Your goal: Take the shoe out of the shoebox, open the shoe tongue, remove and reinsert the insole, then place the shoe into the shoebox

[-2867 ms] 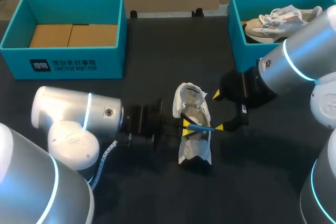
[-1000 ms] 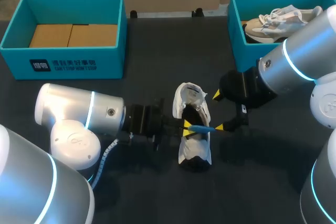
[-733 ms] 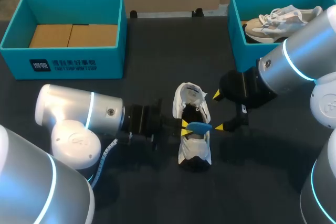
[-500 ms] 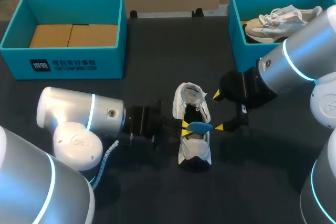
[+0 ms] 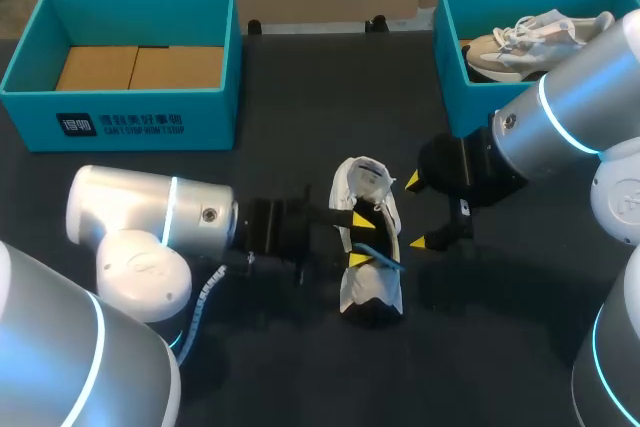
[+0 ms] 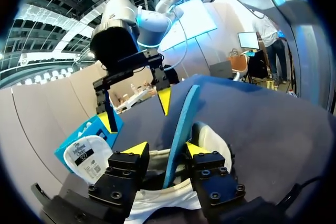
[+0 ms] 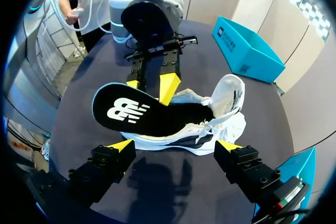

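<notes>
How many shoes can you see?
2. One white shoe lies in the middle of the table. The other shoe sits in the teal shoebox at the far right; my right arm covers part of that box, so more may be hidden.

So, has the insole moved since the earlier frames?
Yes. The insole has swung: its end, earlier level with the right pincer's lower tip, now sits below it, over the shoe.

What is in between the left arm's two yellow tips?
The insole, standing on edge, partly inside the shoe. The left end effector is open around it. The left wrist view shows this best.
</notes>
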Motion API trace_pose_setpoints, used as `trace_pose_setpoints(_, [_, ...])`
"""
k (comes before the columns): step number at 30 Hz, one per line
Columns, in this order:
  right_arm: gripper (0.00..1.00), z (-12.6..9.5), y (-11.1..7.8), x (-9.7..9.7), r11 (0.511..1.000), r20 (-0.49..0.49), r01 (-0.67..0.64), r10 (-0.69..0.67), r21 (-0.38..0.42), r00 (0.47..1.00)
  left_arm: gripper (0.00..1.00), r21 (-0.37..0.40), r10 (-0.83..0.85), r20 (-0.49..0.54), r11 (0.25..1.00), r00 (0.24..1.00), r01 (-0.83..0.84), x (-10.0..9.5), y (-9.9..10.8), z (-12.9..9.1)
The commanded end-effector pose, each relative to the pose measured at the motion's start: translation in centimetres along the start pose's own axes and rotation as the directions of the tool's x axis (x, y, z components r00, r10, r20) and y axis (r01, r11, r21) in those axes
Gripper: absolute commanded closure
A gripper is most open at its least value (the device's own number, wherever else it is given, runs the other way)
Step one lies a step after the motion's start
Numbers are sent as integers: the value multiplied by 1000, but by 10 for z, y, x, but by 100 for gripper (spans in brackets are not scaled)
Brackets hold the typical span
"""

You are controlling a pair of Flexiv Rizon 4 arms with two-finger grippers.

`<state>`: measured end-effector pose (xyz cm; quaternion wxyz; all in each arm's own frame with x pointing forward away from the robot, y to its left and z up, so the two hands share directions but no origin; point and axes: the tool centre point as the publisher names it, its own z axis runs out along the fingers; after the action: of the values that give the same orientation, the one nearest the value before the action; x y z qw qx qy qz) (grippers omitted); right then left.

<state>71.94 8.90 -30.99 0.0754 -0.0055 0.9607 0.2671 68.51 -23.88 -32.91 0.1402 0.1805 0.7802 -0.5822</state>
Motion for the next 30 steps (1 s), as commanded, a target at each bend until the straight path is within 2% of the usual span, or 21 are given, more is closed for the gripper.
trace_pose_setpoints(1, [0, 1, 0, 1, 1000, 2, 1, -1, 0, 1000, 59, 6, 4, -1, 1000, 1000, -4, 2, -4, -1])
trace_pose_setpoints(3, [0, 1, 0, 1, 1000, 2, 1, -1, 0, 1000, 62, 8, 0, -5, 1000, 1000, 0, 2, -3, 1])
trace_pose_setpoints(4, [0, 1, 0, 1, 1000, 2, 1, -1, 0, 1000, 67, 8, -1, -8, 1000, 1000, 2, 3, -3, 2])
trace_pose_setpoints(7, [0, 1, 0, 1, 1000, 2, 1, -1, 0, 1000, 100, 0, -14, -28, 1000, 999, 14, 5, 2, 6])
trace_pose_setpoints(30, [0, 1, 0, 1, 1000, 2, 1, -1, 0, 1000, 100, -56, -28, -32, 998, 999, 26, 7, 42, 2])
